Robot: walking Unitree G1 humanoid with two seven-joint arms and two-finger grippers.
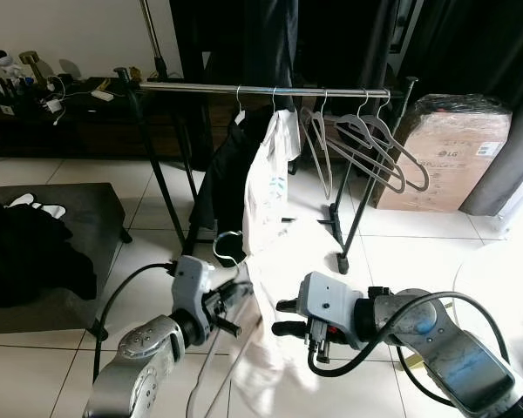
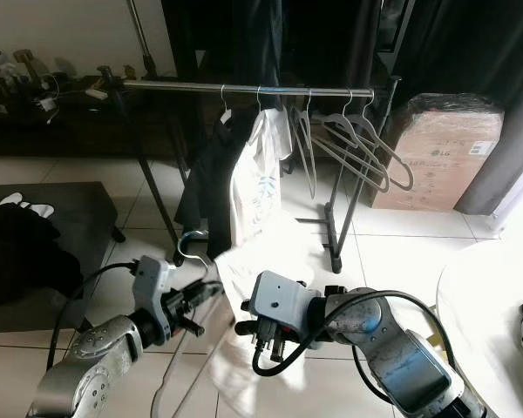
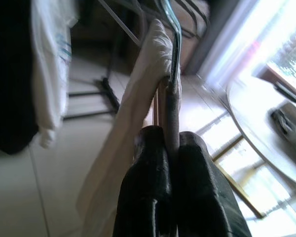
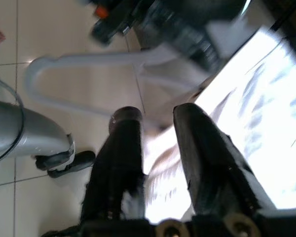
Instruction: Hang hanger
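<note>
Clearly the step of putting the garment on the hanger is in hand: the left gripper [image 1: 235,300] is pinched on the neck of a pale-hooked hanger [image 1: 227,246] draped with a white garment [image 1: 275,287], held low in front of the chrome clothes rail [image 1: 261,88]. Once the garment is on, it likely needs lifting so the hook clears the rail. The right gripper [image 4: 158,148], fingers spread, sits against the cloth; one of the hanger's arms is bare.
</note>
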